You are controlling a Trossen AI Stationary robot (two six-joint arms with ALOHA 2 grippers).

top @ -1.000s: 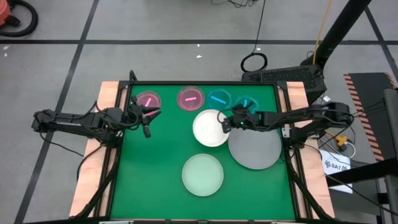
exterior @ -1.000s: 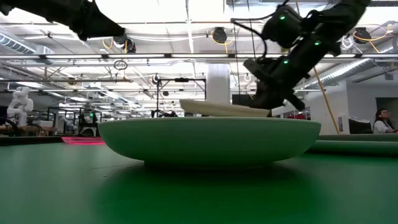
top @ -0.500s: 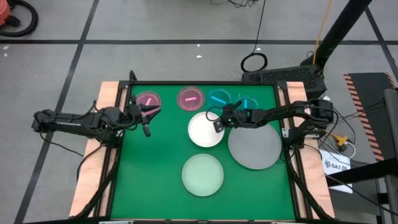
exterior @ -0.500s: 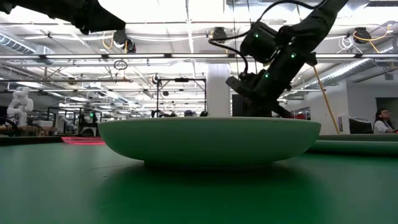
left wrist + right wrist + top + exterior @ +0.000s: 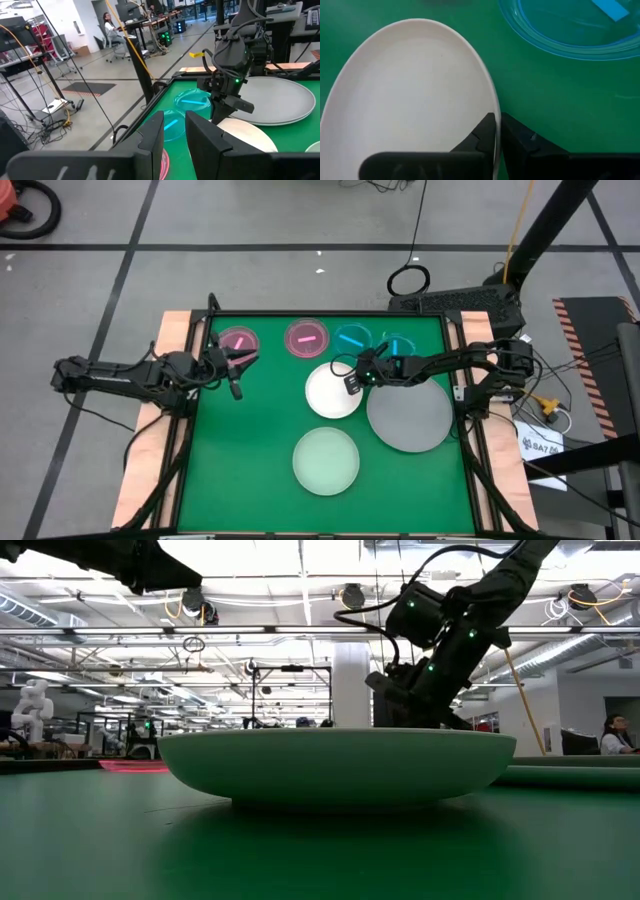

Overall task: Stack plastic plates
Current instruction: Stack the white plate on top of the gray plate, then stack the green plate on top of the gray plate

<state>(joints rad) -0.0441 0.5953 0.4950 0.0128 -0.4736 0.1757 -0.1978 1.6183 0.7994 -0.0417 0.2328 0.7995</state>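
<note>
plates [image 5: 333,390] — bare (white, mint) — unstacked

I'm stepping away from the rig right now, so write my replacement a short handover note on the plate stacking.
Right gripper: fingers pinch the white plate by its rim; the plate lies on the mat mid-table, beside the grey plate.
Left gripper: empty, part open, waiting near one pink plate.
Elsewhere: pale green plate at the front; second pink plate and two blue plates along the back edge.
Done: nothing stacked.
Left: all of the stacking.
</note>
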